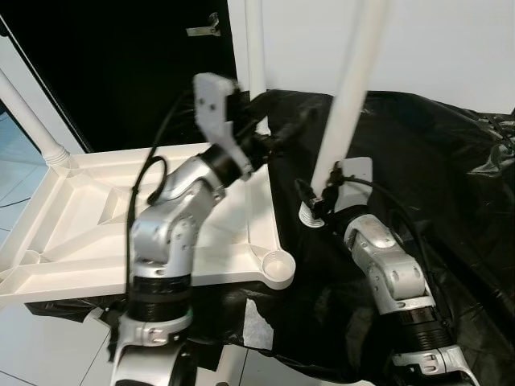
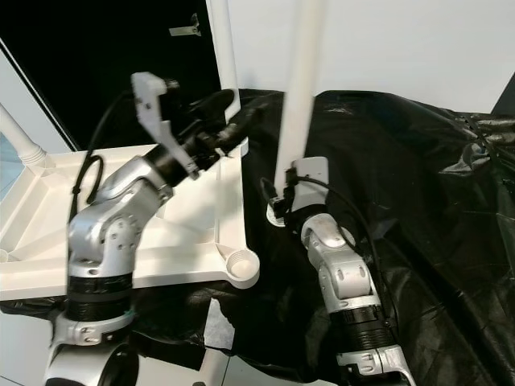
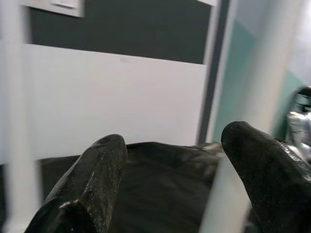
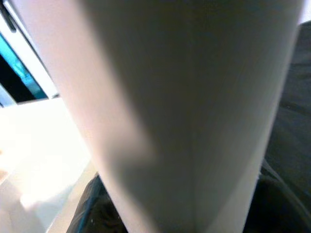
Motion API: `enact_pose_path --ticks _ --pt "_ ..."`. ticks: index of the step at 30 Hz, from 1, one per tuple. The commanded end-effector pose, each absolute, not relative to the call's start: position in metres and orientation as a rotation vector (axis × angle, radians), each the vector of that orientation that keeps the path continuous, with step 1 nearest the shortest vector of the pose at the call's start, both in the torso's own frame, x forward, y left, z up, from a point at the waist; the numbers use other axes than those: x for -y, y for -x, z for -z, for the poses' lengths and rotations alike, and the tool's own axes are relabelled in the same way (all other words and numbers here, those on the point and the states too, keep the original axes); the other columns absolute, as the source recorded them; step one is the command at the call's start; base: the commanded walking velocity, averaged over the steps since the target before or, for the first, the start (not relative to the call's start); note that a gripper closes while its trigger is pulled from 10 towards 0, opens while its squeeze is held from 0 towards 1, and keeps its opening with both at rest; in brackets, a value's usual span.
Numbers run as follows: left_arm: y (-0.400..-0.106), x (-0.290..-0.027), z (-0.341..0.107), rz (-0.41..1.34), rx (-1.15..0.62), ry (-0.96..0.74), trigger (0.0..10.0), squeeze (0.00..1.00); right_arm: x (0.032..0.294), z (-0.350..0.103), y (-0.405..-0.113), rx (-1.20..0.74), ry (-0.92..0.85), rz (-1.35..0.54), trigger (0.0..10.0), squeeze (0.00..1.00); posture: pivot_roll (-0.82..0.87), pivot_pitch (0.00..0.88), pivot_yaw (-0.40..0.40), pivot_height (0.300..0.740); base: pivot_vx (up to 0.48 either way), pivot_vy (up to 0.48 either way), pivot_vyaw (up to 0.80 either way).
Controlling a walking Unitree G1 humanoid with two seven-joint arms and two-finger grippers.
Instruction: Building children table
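Note:
A white plastic table top (image 1: pixel 80 241) lies upside down on a black sheet. One white leg (image 1: pixel 28 117) stands in its far left corner and another (image 1: pixel 255 56) at its far right corner. The near right corner socket (image 1: pixel 279 264) is empty. My right gripper (image 1: pixel 315 203) is shut on a third white leg (image 1: pixel 348 96), held upright and slightly tilted, its lower end (image 1: pixel 310 215) over the sheet just right of the table's edge. That leg (image 4: pixel 184 116) sits between the dark fingers (image 4: pixel 92 204). My left gripper (image 2: pixel 245 108) is open, reaching over the far right corner with nothing in it (image 3: pixel 170 141).
The crumpled black plastic sheet (image 1: pixel 451 185) covers the surface to the right and under the table top. A dark doorway (image 1: pixel 105 64) lies behind on the left, a white wall (image 1: pixel 451 40) behind on the right. Light floor tiles (image 1: pixel 16 161) are at the left.

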State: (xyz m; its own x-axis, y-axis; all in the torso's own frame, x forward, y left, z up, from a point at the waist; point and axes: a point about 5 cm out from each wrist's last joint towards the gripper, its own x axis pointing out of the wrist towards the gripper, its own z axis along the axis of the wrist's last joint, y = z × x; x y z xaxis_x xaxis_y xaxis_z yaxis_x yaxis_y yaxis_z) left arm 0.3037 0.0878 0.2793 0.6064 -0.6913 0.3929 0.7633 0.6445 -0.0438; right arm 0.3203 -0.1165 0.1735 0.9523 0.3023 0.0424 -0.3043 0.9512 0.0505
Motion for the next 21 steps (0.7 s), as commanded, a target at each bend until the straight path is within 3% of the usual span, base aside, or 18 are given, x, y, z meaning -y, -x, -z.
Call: enact_pose_path --ticks 1,8,15,21 --pt "-0.303 -0.094 -0.275 0.825 0.352 0.174 10.0 0.0 0.114 -0.182 -0.32 0.066 -0.067 -0.329 10.0 0.0 0.02 0.0 0.043 0.74 0.0 0.0 0.0" --pt "-0.304 -0.104 -0.259 0.776 0.316 0.102 10.0 0.0 0.117 -0.179 -0.318 0.098 0.006 -0.318 10.0 0.0 0.02 0.0 0.044 0.74 0.0 0.0 0.0" --pt "-0.294 -0.122 -0.216 0.76 0.211 -0.125 10.0 0.0 0.118 -0.17 -0.314 0.092 0.065 -0.32 10.0 0.0 0.02 0.0 0.039 0.74 0.0 0.0 0.0" --pt "-0.293 -0.136 -0.202 0.744 0.135 -0.142 10.0 0.0 0.122 -0.166 -0.313 0.072 0.074 -0.322 10.0 0.0 0.03 0.0 0.036 0.74 0.0 0.0 0.0"
